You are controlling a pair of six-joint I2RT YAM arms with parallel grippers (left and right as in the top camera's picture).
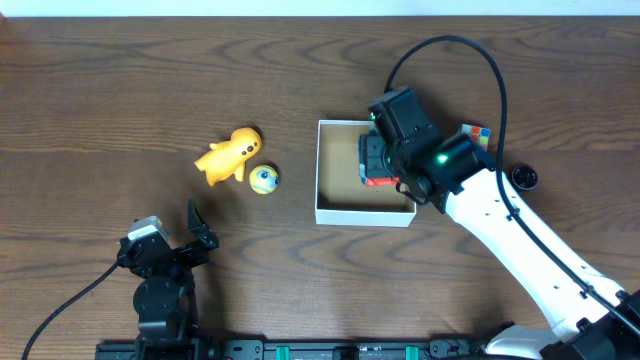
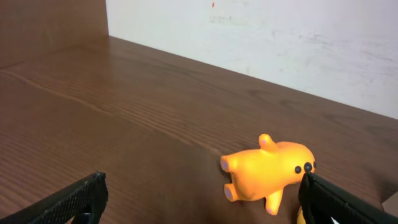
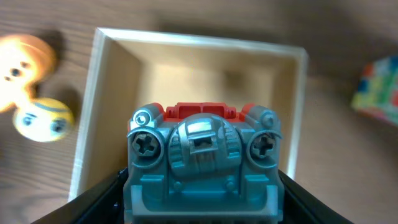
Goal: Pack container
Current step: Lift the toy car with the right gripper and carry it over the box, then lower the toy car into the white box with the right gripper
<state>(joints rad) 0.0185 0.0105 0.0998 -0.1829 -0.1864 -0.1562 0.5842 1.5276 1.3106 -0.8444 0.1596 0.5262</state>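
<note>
Overhead, the container point(image 1: 360, 216) is sitting just right of the desk's centre. The right gripper point(image 1: 380, 162) is clamping a toy truck point(image 3: 202, 155) over its right side. The left gripper point(image 1: 200, 230) is gaping empty near the desk's front edge. The container is probably light and flimsy, sliding easily, so pinching a thin wall near a corner seems best.

Even bright light, soft shadows; rt wrist bg blurry.
</note>
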